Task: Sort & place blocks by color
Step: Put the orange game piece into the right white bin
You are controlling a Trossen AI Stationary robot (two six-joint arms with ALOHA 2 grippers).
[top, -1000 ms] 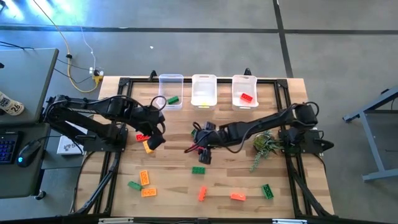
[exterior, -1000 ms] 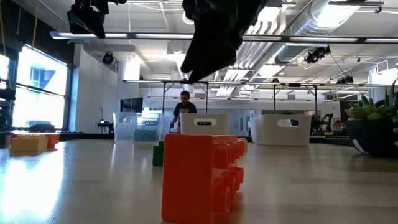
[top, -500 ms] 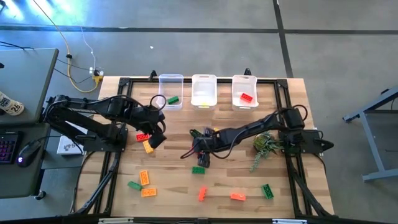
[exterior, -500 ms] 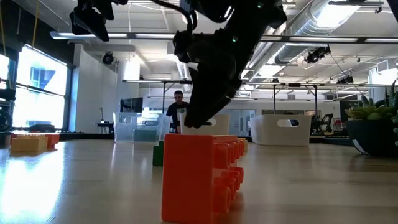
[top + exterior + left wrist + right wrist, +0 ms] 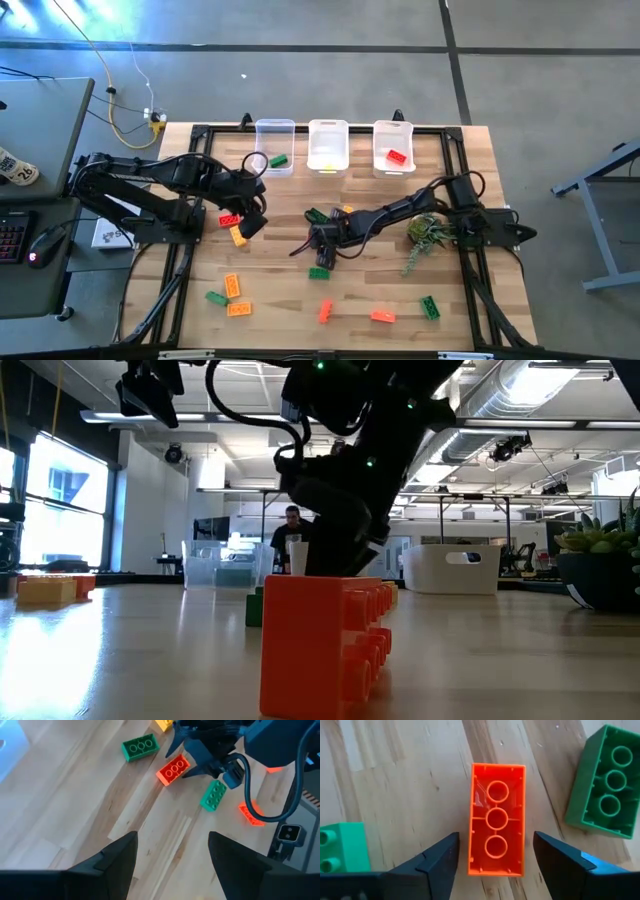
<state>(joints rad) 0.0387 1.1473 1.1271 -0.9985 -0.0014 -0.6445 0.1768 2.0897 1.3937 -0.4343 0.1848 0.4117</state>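
Hovering low over mid-desk (image 5: pixel 290 300), right pincer (image 5: pixel 496 870) spread wide, straddling an upturned orange block (image 5: pixel 496 819) (hollow side up) without touching. Green block (image 5: pixel 608 790) just beside; another green block (image 5: pixel 340 847) opposite. Left pincer (image 5: pixel 172 855) open, raised above the desk's left half.

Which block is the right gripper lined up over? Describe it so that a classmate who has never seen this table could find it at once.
Start at the wooden table and go to its middle, where the right gripper hangs open. Directly between its fingers lies a red-orange block, flipped so that its hollow underside with three round tubes faces up. The upturned block beside it is green, and the studs-up one on its other side is green too.
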